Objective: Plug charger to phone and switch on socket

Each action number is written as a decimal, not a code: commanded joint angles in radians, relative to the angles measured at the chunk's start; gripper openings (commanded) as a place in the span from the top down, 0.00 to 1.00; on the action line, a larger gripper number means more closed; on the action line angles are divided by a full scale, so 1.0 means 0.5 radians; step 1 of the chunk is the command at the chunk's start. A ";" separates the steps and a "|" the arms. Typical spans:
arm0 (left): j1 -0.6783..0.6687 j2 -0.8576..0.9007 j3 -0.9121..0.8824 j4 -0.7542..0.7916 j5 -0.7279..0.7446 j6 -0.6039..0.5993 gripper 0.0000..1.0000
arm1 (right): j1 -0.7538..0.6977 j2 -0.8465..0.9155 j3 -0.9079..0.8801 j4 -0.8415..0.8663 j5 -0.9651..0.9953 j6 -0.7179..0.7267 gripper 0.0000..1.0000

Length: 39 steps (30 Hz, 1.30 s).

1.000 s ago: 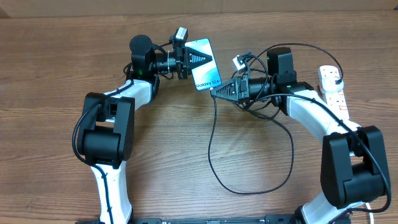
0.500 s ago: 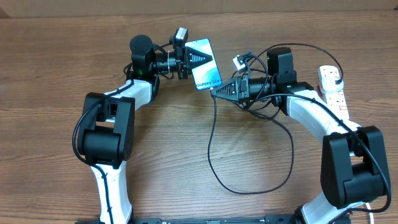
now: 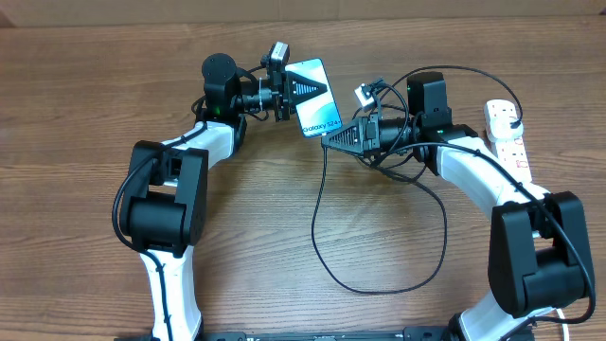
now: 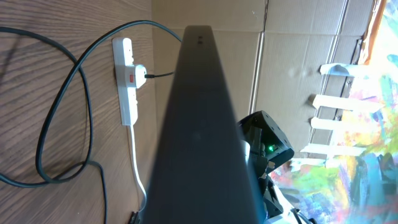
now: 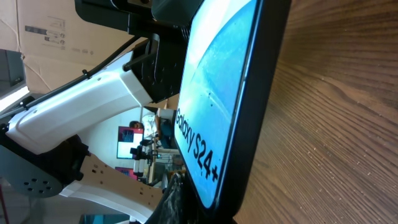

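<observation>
Wooden worktop (image 3: pixel 284 246) below: my left end effector (image 3: pixel 289 90) clamps the phone (image 3: pixel 317 102) aloft, my right end effector (image 3: pixel 328 142) pinches the charger (image 3: pixel 320 218) tip just beside its lower edge; I should align squarely before pushing

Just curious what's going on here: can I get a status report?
Left jaws shut on phone. Right jaws shut on charger, tip close to phone's lower end, not visibly plugged. Nothing in the way.
</observation>
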 commanded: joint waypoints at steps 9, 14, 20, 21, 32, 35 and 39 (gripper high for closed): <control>-0.061 -0.023 0.045 0.024 0.111 -0.025 0.95 | -0.027 -0.038 0.037 0.008 0.007 0.005 0.96; -0.061 -0.023 0.045 0.024 0.169 -0.008 0.96 | -0.027 -0.038 0.037 0.007 0.007 -0.008 0.96; -0.060 -0.023 0.045 0.024 0.285 0.027 0.96 | -0.031 -0.038 0.037 0.007 0.007 -0.008 0.96; -0.060 -0.023 0.045 0.024 0.307 0.029 0.95 | -0.031 -0.038 0.037 0.007 0.006 -0.008 0.96; -0.062 -0.023 0.045 0.023 0.466 0.042 0.95 | -0.031 -0.038 0.037 0.007 0.006 -0.007 0.96; -0.066 -0.023 0.045 0.022 0.476 0.042 0.96 | -0.031 -0.038 0.037 0.007 -0.009 -0.007 0.96; -0.066 -0.023 0.045 0.022 0.398 0.042 0.95 | -0.030 -0.038 0.037 -0.003 -0.062 -0.008 0.96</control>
